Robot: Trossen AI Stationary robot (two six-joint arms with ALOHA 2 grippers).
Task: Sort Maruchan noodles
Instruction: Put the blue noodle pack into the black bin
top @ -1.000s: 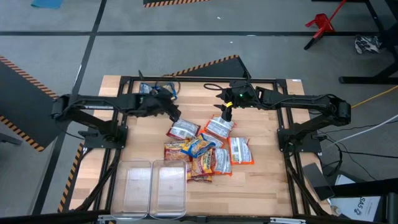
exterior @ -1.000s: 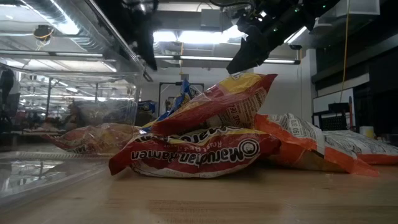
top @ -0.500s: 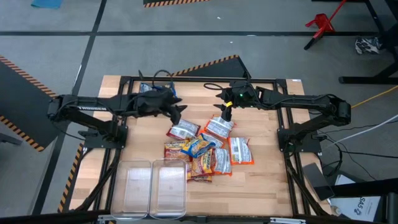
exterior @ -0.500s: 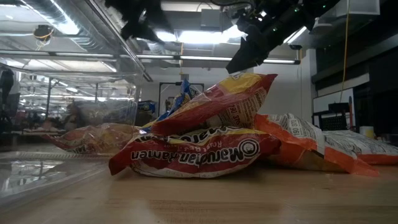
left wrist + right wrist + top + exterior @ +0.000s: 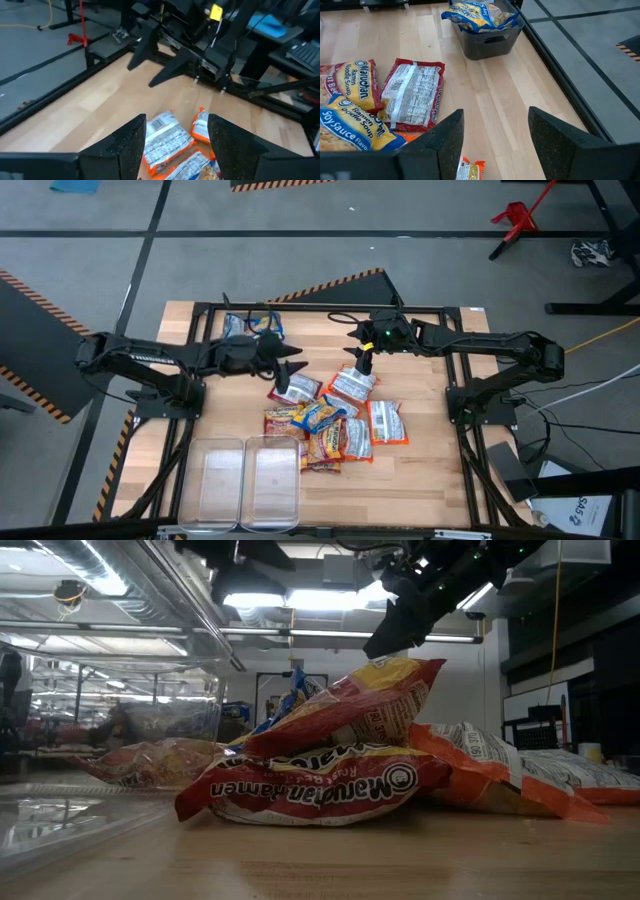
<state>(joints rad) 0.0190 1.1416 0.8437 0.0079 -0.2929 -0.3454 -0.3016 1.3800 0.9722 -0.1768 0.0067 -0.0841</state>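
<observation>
- The Maruchan noodles (image 5: 330, 420) lie heaped at frame centre in our high view.
- They look light, crinkly and crushable; we'd pinch a packet's edge.
- Left gripper (image 5: 297, 367) and right gripper (image 5: 365, 364) both hover spread, empty.

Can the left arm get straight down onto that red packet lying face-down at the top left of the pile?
Probably yes. The left gripper hovers open right beside the red packet, which lies flat at the pile's edge with nothing on top. The right gripper is over another packet, clear of that path.
</observation>
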